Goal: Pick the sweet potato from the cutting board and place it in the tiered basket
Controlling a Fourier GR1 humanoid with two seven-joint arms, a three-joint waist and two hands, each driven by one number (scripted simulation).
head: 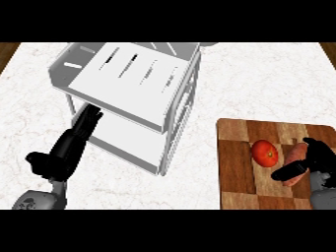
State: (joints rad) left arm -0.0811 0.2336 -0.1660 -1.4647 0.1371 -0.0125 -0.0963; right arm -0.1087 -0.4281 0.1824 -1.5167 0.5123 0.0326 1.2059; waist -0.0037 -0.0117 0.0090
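A checkered wooden cutting board (236,147) lies at the right of the counter. On it sit a red tomato (266,152) and, just right of it, a pinkish sweet potato (298,155). My right hand (323,165) is on the sweet potato, thumb in front and fingers curled over its far side, hiding much of it. The white tiered basket (130,74) stands at the upper left. My left hand (72,145) is open, its straight fingers pointing up toward the basket's lower shelf.
The basket's lower shelf (130,140) reaches toward the counter's middle. White marble counter (236,83) spreads between basket and board. Dark wood floor shows at both upper corners.
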